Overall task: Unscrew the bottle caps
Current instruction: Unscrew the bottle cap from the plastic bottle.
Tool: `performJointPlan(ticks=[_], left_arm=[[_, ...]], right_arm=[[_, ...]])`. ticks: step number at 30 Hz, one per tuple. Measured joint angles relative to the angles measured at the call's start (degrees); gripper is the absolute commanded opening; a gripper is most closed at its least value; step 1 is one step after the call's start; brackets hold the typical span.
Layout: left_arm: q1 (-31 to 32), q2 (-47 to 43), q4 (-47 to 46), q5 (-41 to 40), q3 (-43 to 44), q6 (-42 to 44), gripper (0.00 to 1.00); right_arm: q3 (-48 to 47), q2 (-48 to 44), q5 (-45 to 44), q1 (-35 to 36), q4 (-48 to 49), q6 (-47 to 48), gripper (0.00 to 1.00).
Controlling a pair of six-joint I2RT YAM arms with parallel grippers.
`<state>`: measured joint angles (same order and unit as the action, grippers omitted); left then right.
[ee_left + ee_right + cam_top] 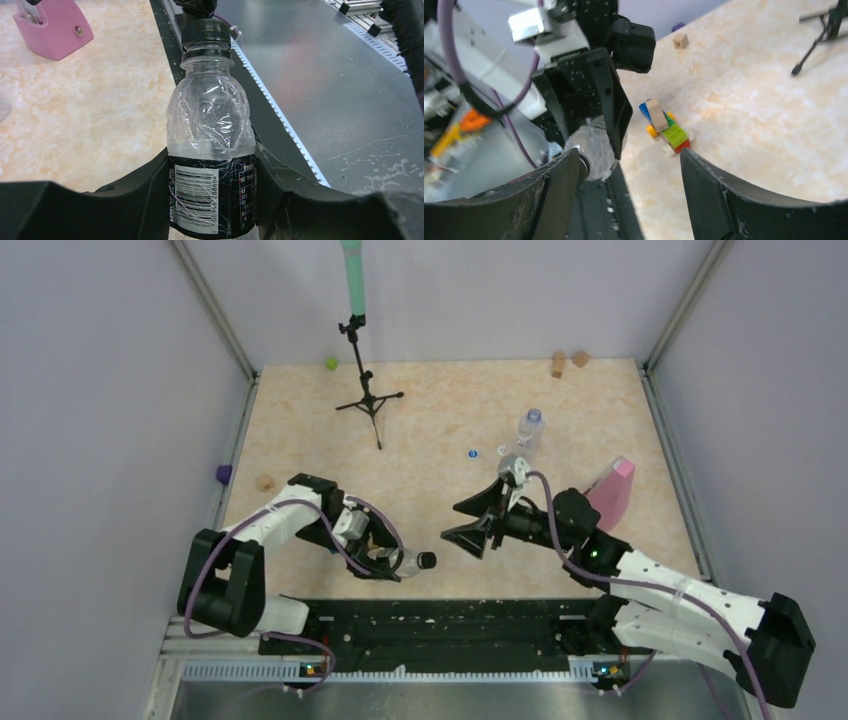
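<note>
- My left fingers point(137, 200) were clamped on the label band of the bottle point(210, 120). It lay sideways with its black cap point(206, 31) on the neck, pointing across at my other hand.
- My right fingers point(551, 200) were spread wide with nothing between them, tips just short of that cap. In the right wrist view the neck slid out of sight behind one finger instead of sitting mid-gap. So I reckoned a straight close would have clipped the cap's edge or pinched the neck.
- The bottle's walls looked thin and crinkled just past my left fingers. Squeezing harder to fight the twist could have crushed it. Too soft, and the whole bottle might have spun in my grip with the cap going nowhere.
- I couldn't tell if the cap was loosened at all, so misjudging how many turns it needed was a real risk.
- All of this hung over the table proper, just short of the black rail point(440, 618) at the near edge. A cap slipping out of my right fingers would probably have rolled off that edge.
- Beyond my right fingers stood a second bottle point(530, 428), which looked capped from above, with a loose blue cap point(472, 453) near it. The pink wedge point(612, 492) sat right beside my right arm. A wide swing pulling back could have knocked any of them.
</note>
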<state>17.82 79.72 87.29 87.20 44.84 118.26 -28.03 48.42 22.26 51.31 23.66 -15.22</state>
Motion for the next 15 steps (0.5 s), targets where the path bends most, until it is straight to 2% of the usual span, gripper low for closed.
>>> performJointPlan(ticks=[6, 10, 15], left_arm=[[-0.33, -0.17, 0.11, 0.02, 0.00, 0.20, 0.00], [-0.48, -0.37, 0.13, 0.02, 0.00, 0.20, 0.00], [-0.94, -0.48, 0.20, 0.02, 0.00, 0.24, 0.00]], right_arm=[[-7.69, 5.51, -7.06, 2.12, -8.57, -17.81, 0.73], [-10.82, 8.26, -12.52, 7.04, -13.27, -24.59, 0.73], [-12.46, 8.41, -21.40, 12.33, -19.63, -31.21, 0.67]])
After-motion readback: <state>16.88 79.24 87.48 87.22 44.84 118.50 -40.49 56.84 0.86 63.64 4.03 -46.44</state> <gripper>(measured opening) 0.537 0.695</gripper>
